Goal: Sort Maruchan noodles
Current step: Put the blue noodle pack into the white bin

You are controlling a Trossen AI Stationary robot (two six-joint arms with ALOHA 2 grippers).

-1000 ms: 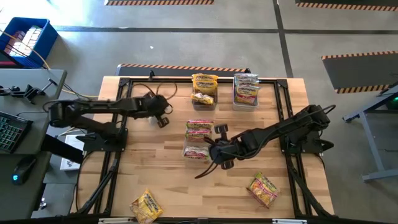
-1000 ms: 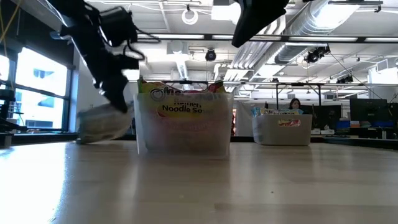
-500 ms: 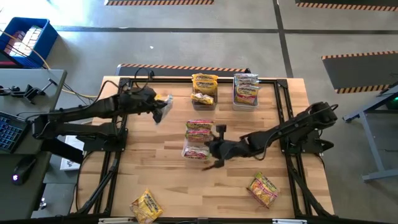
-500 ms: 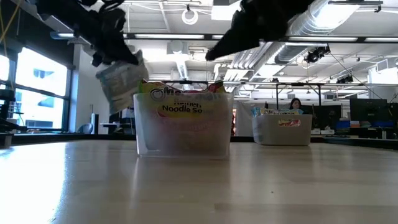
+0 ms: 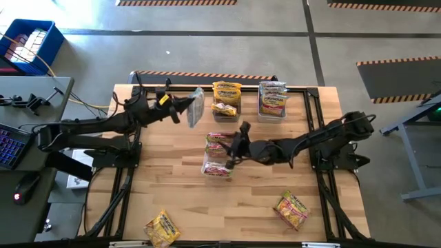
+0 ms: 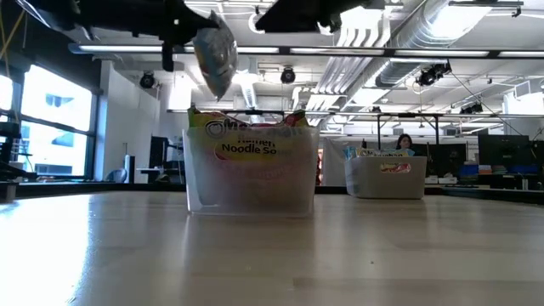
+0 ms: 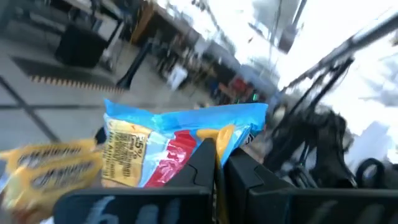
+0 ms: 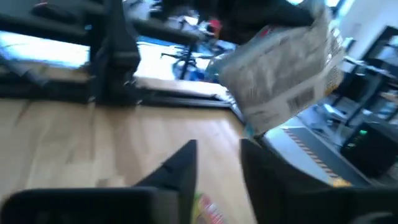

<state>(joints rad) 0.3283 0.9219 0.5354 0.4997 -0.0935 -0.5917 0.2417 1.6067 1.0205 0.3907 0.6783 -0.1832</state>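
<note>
Print "Noodle So" shows on the bin (image 6: 251,170); left gripper (image 5: 185,108) clamps a packet (image 5: 196,107).

Three clear bins (image 5: 226,110) of noodle packets, two loose packets (image 5: 292,209) (one more held aloft)

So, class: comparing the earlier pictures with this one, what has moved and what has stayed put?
The left gripper, shut on a silvery packet, carried it up and toward the far bins. The right gripper swung from beside the middle bin to over it. The loose packets near the front edge stayed put.
</note>
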